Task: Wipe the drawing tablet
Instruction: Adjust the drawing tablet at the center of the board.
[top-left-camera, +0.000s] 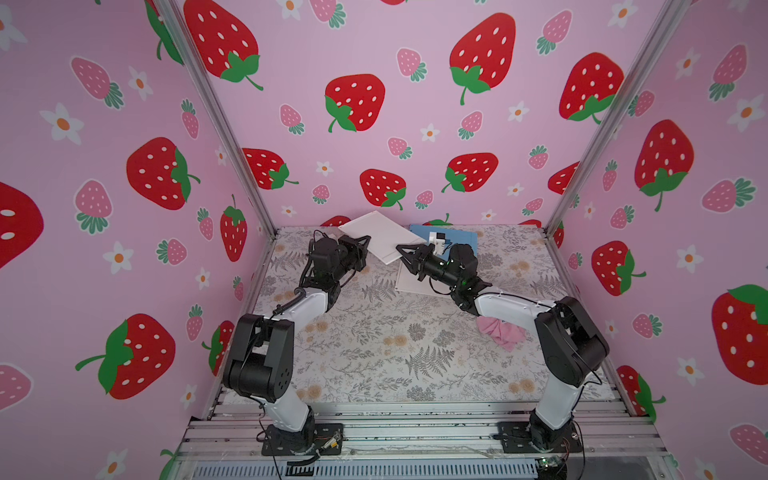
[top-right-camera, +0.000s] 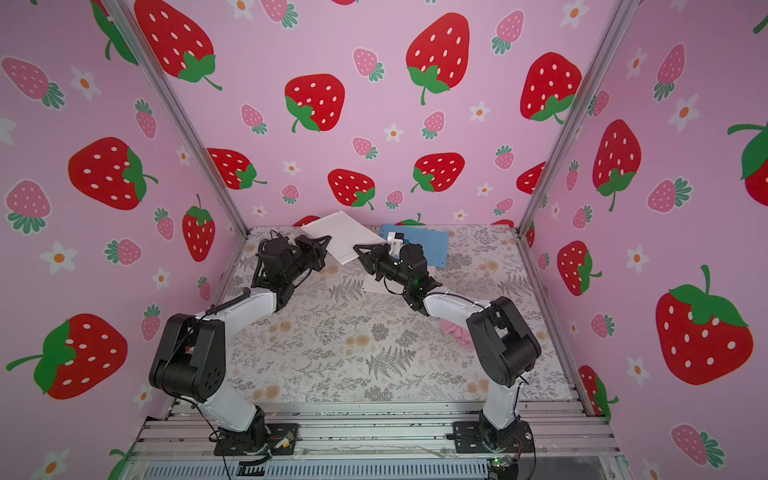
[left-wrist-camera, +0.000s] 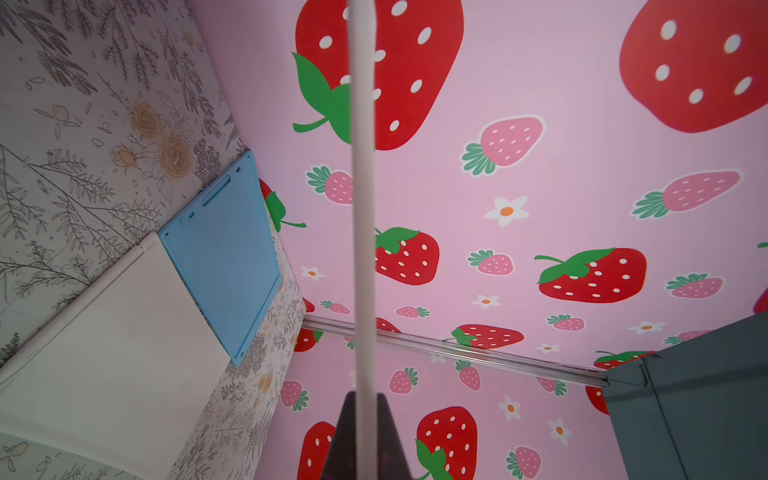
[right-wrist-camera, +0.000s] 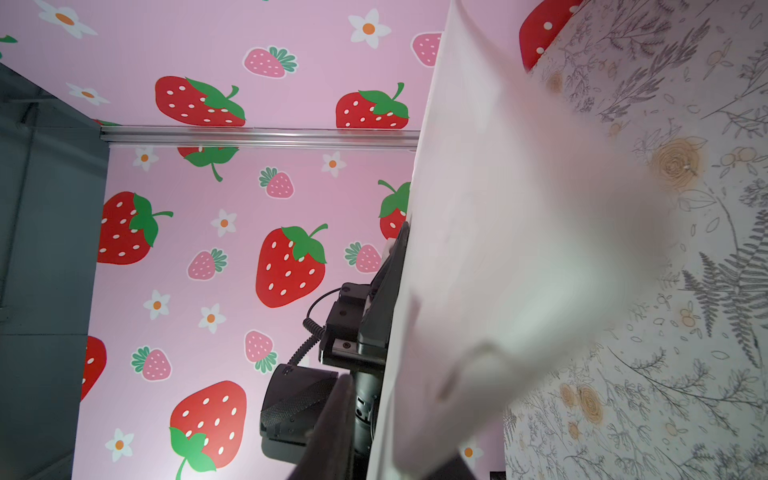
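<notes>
White drawing tablet (top-left-camera: 380, 241) raised off the table, left claw (top-left-camera: 360, 245) clamped on one edge, right claw (top-left-camera: 405, 253) gripping the opposite edge.

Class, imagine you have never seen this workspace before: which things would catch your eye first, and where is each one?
The loud strawberry-print walls surround everything. At the back of the flowered table, the left gripper and right gripper hold a white tablet up off the surface between them, one at each end. A blue tablet lies flat behind it by the back wall, and a crumpled pink cloth lies near the right arm.
</notes>
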